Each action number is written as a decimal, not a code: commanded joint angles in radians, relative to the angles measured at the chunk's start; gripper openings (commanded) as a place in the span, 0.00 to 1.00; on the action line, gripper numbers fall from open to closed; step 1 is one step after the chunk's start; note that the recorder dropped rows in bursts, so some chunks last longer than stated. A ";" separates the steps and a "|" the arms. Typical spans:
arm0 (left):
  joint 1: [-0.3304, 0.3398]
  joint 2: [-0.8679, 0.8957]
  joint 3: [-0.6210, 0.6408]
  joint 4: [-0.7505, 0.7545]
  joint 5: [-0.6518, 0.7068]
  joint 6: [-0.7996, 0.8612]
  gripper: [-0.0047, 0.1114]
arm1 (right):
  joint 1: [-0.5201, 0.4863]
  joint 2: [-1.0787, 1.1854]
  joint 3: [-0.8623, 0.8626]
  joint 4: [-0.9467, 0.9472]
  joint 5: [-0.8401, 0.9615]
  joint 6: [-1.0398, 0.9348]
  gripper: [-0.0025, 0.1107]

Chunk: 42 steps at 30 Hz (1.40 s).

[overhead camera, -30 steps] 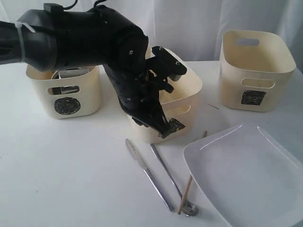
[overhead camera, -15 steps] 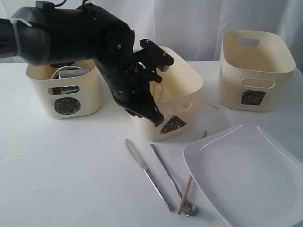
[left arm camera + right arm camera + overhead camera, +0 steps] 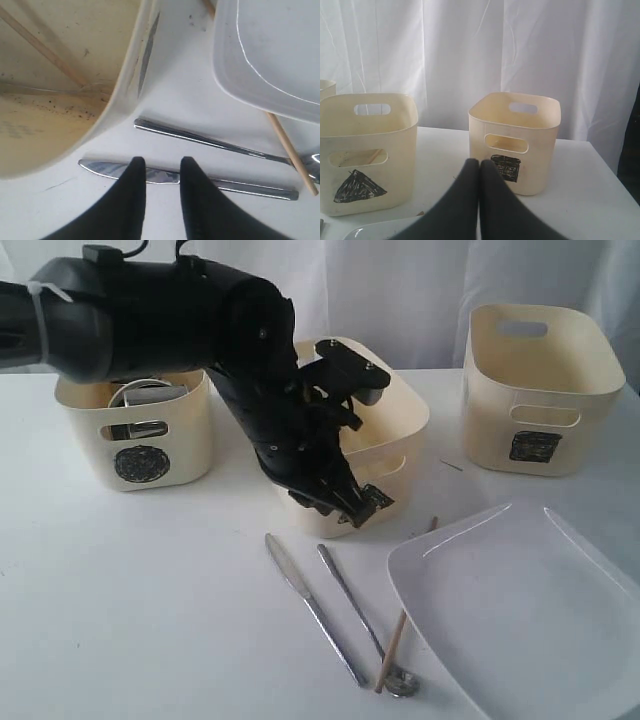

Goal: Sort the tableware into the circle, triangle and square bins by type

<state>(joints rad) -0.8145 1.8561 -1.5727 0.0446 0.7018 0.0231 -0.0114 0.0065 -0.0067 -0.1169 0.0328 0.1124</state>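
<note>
My left gripper is open and empty, hanging well above the steel knife, whose blade shows between its fingers. Beside the knife lie a steel spoon and a wooden chopstick, next to the large white square plate. Another chopstick lies inside the triangle bin. In the exterior view the left arm reaches over the triangle bin, its gripper in front of the bin's mark. The circle bin holds steel ware. My right gripper is shut and empty, facing the square bin.
The knife, spoon and chopstick lie close together between the triangle bin and the plate. The square bin stands at the back right. White curtains close off the back.
The left gripper pulled back and up against the triangle bin half a second ago, then came forward and down again in front of the bin. The tableware has not moved.
</note>
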 commanded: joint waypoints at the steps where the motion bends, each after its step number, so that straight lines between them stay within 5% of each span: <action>1: -0.011 -0.010 0.007 -0.013 -0.012 0.012 0.30 | 0.004 -0.007 0.007 -0.008 -0.002 -0.003 0.02; 11: -0.002 0.042 0.007 0.092 -0.066 0.006 0.30 | 0.004 -0.007 0.007 -0.008 -0.002 -0.003 0.02; 17: 0.088 0.042 0.007 0.124 -0.094 -0.023 0.30 | 0.004 -0.007 0.007 -0.008 -0.002 -0.003 0.02; 23: 0.108 0.039 0.007 0.103 -0.080 -0.023 0.30 | 0.004 -0.007 0.007 -0.008 -0.002 -0.003 0.02; 29: 0.083 0.037 0.007 -0.129 -0.043 0.113 0.30 | 0.004 -0.007 0.007 -0.008 -0.002 -0.003 0.02; 42: -0.048 -0.016 0.007 -0.156 0.132 0.142 0.30 | 0.004 -0.007 0.007 -0.008 -0.002 -0.003 0.02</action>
<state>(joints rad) -0.8331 1.8597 -1.5727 -0.0874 0.7840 0.1596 -0.0114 0.0065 -0.0067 -0.1169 0.0328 0.1124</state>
